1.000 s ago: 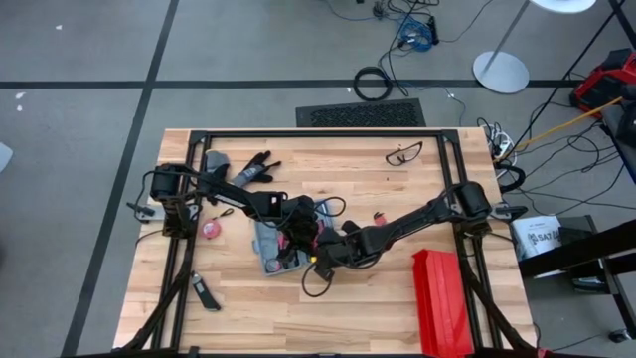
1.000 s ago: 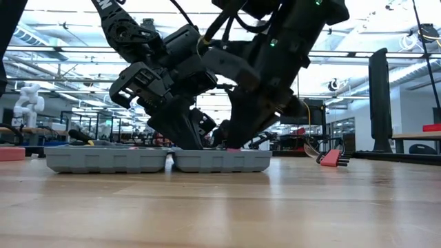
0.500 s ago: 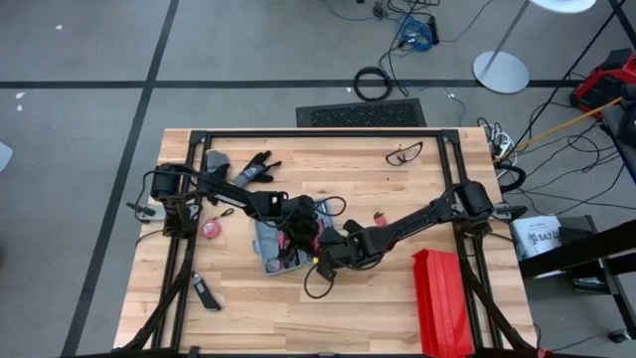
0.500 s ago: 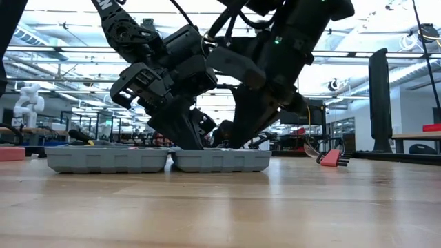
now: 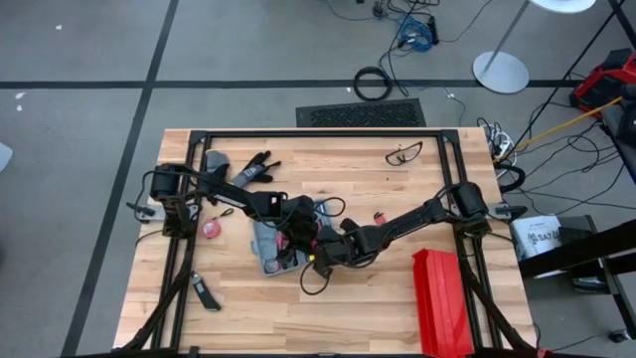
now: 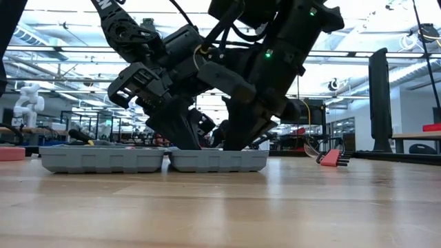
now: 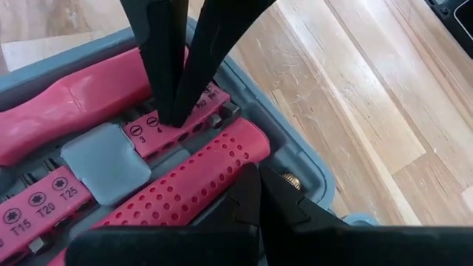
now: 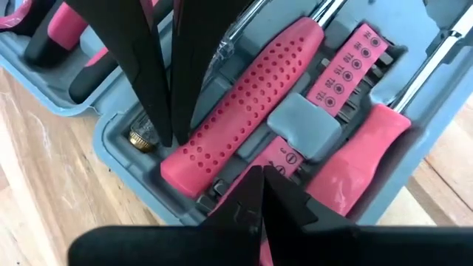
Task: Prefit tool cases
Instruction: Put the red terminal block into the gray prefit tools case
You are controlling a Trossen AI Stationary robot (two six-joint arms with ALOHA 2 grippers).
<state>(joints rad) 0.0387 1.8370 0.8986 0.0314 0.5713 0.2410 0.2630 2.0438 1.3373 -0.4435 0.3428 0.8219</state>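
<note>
The tool case (image 5: 263, 247) lies open on the wooden table, its two blue-grey halves (image 6: 103, 160) flat side by side. Grey slots inside hold pink-handled tools. Among them are a pink dotted handle (image 8: 244, 103) and a pink bit strip (image 7: 181, 129). My left gripper (image 7: 259, 193) comes from the table's left, shut, slanting down onto the dotted handle's end (image 7: 236, 159) by the case wall. My right gripper (image 8: 260, 185) comes from the right, shut, its tips on the bit strip (image 8: 295, 151). Both grippers meet over the same half (image 5: 303, 244). My left gripper presses its shut fingertips (image 8: 166, 137) on the dotted handle's end (image 8: 181, 159), beside a brass tip (image 8: 140, 137). The fingers slant down from the table's left. The handle lies in its slot. My right gripper presses its shut fingertips (image 7: 174, 118) on the pink bit strip (image 7: 196, 127), near its marked end. They come steeply from above, slanting in from the table's right. The strip lies in the case.
A long red ribbed box (image 5: 437, 298) stands at the near right. Black gloves (image 5: 253, 169) and safety glasses (image 5: 402, 154) lie toward the far edge. A pink round thing (image 5: 210, 229), a knife (image 5: 204, 293) and a hex-key set (image 6: 331, 157) lie around the case.
My right gripper has edged a little toward the table's left, staying shut on the case's contents. The open case has slid slightly to the left along the table. My left arm has kept still.
</note>
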